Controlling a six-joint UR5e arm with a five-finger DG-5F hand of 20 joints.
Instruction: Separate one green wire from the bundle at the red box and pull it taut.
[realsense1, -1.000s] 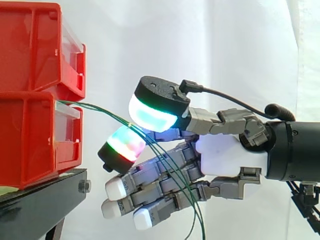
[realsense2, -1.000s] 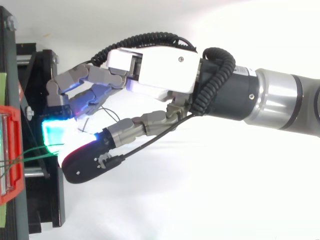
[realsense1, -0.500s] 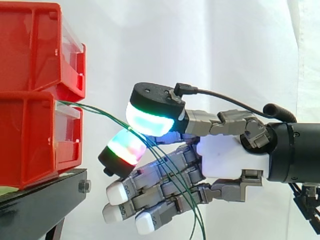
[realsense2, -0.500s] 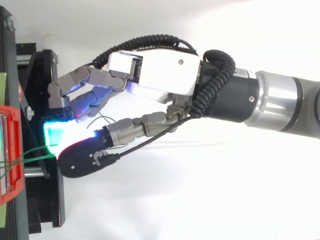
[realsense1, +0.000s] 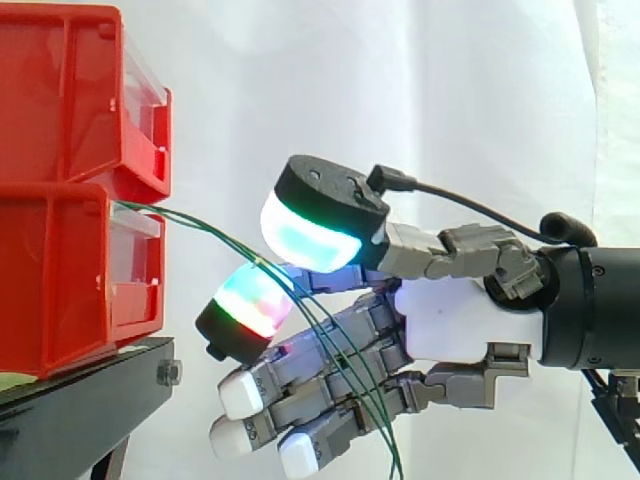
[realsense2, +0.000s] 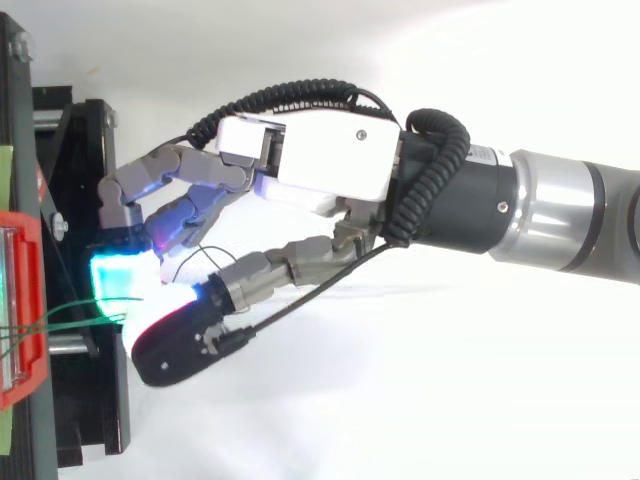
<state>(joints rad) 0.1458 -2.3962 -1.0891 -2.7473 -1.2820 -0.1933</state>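
Observation:
A small bundle of thin green wires (realsense1: 200, 222) leaves the front of the lower red bin (realsense1: 60, 280) and slopes down to the right. My hand (realsense1: 465, 320) reaches in from the right. Its thumb pad (realsense1: 315, 215) sits above the wires and a finger pad (realsense1: 250, 305) below them, pinching them at a kink just off the bin. Past the pinch the strands hang steeply down across the other curled fingers (realsense1: 300, 400). From above, the wires (realsense2: 60, 318) run from the bin's rim (realsense2: 25, 300) toward the gap under the thumb (realsense2: 180, 345).
A second red bin (realsense1: 70, 90) is stacked on the lower one. Both rest on a black stand (realsense1: 90, 400) at the left, close to my fingertips. A white curtain hangs behind.
The thumb has lifted a little and drawn slightly back to the right, while the lower fingers sank a bit. The wires stay kinked between the two pads.

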